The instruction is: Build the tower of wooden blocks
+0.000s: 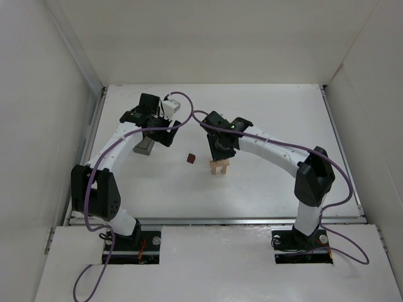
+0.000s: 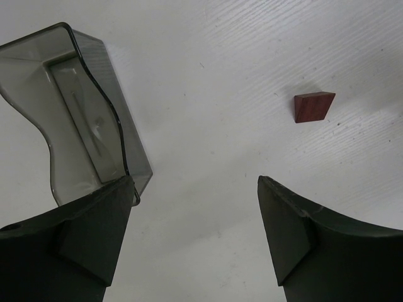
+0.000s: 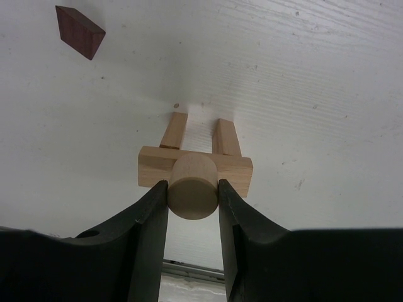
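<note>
Two posts [image 3: 173,130] carried plank [image 3: 153,168]. Right gripper [image 3: 192,189] pinched round block [image 3: 192,185] over plank, stacking it. Left gripper [image 2: 195,189] spread, empty. Next needed gentle letting go.

Bright, diffuse overhead light, only soft shadows on white bench [image 1: 271,119] (wrist views sharp, near edges slightly soft).

One cylinder [image 3: 192,189], four other blocks [image 3: 151,167], one tray [image 2: 129,160]
</note>
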Action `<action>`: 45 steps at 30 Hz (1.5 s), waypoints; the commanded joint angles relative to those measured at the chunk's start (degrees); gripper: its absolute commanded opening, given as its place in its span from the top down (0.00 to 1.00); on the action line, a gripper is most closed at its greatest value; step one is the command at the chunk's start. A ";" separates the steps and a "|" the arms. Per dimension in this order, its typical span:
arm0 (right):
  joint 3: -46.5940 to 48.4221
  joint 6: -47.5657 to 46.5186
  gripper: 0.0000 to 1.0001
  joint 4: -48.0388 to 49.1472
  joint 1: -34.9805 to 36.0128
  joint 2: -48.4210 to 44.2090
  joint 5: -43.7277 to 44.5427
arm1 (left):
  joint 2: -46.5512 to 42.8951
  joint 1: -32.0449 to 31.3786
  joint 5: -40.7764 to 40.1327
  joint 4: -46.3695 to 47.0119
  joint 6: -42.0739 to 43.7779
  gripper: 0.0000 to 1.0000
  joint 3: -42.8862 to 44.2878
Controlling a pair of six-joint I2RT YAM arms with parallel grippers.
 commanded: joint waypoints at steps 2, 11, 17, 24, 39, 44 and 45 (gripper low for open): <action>-1.72 -0.03 0.96 1.66 -0.24 -0.68 -1.06 | -2.77 -0.18 0.41 -0.43 0.20 0.23 -0.04; -1.72 -0.55 0.81 1.66 -0.24 -1.21 -0.54 | -2.77 -0.18 0.41 -0.43 0.20 0.23 -0.04; -1.72 -1.08 0.46 1.66 -0.24 -1.83 -0.01 | -2.24 -0.18 0.41 -0.43 0.20 0.23 -0.04; 0.73 -2.23 0.36 1.13 -0.24 -2.35 0.52 | -2.24 -0.18 1.46 -0.43 0.20 0.23 -0.04; 10.32 -2.84 0.21 -5.19 -1.38 -11.92 9.65 | 7.49 -11.76 7.35 -0.69 4.07 0.14 2.42; 7.34 -1.79 0.21 -4.59 -3.31 -18.69 11.68 | 14.44 -13.80 6.83 0.80 2.76 0.22 3.82; 5.94 -1.79 0.21 -4.58 -3.93 -19.75 12.20 | 15.76 -13.80 6.83 0.80 2.14 0.27 4.61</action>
